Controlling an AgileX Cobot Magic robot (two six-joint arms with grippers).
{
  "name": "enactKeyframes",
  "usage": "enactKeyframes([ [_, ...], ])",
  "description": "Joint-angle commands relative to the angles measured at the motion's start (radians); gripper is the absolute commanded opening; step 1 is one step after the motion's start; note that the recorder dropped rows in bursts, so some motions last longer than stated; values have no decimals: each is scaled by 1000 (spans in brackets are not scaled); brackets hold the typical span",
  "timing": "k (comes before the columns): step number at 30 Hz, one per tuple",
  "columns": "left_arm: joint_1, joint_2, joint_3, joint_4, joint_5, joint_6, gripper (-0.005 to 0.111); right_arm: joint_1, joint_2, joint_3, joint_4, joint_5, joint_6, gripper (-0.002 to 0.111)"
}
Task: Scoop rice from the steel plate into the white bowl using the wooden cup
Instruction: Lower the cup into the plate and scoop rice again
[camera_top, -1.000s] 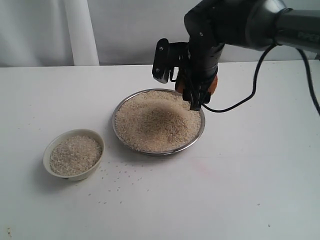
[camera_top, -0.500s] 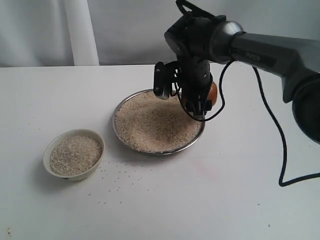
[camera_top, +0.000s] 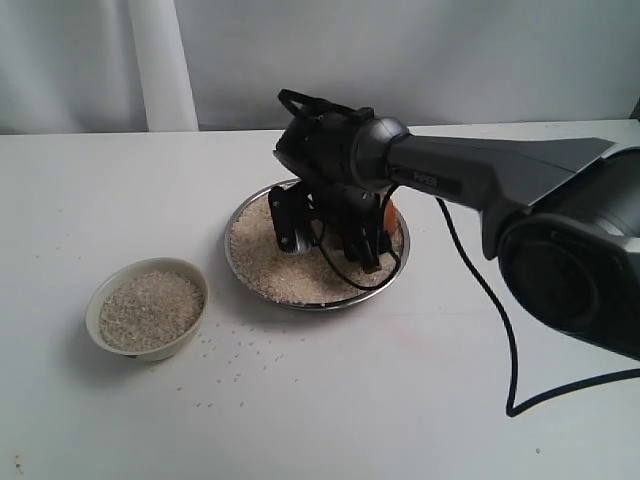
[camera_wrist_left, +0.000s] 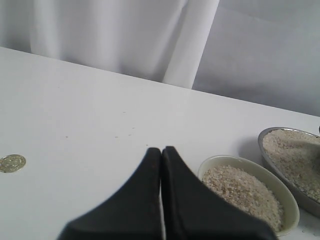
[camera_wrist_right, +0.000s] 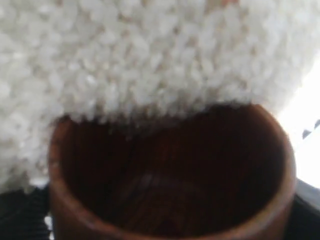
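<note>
Rice (camera_top: 268, 262), small off-white raw grains, heaped in wide shiny steel plate (camera_top: 300, 303) on bench (camera_top: 450, 400). R claw (camera_top: 378, 232) clamped on glossy reddish-brown wooden cup (camera_wrist_right: 170, 175), mouth tipped into pile, prob. to fill. L claw (camera_wrist_left: 161, 155) closed, empty, parked nr small cream-white bowl (camera_wrist_left: 292, 212), clear of scoop path.

White lettering on the right arm (camera_top: 425, 181) appears to read "PIPER". Markings on the coin-like disc (camera_wrist_left: 12, 163) are too blurred to read.

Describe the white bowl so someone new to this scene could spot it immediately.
On the white table, find the wide steel plate near the middle. The white bowl sits apart to its left in the exterior view, slightly nearer the camera. It is smaller, cream, thick-rimmed, not shiny metal.
</note>
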Motion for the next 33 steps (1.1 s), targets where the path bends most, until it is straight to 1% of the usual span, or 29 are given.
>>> enactKeyframes([
  [1, -5, -3, -3, -2, -9, -4, 0, 18, 38, 0, 87, -91, 1, 0],
  [6, -5, -3, -3, -2, -9, -4, 0, 18, 40, 0, 169, -146, 1, 0],
  [21, -5, -3, -3, -2, -9, -4, 0, 18, 40, 0, 338, -185, 1, 0],
  [33, -5, -3, -3, -2, -9, -4, 0, 12, 40, 0, 381, -181, 88, 0],
])
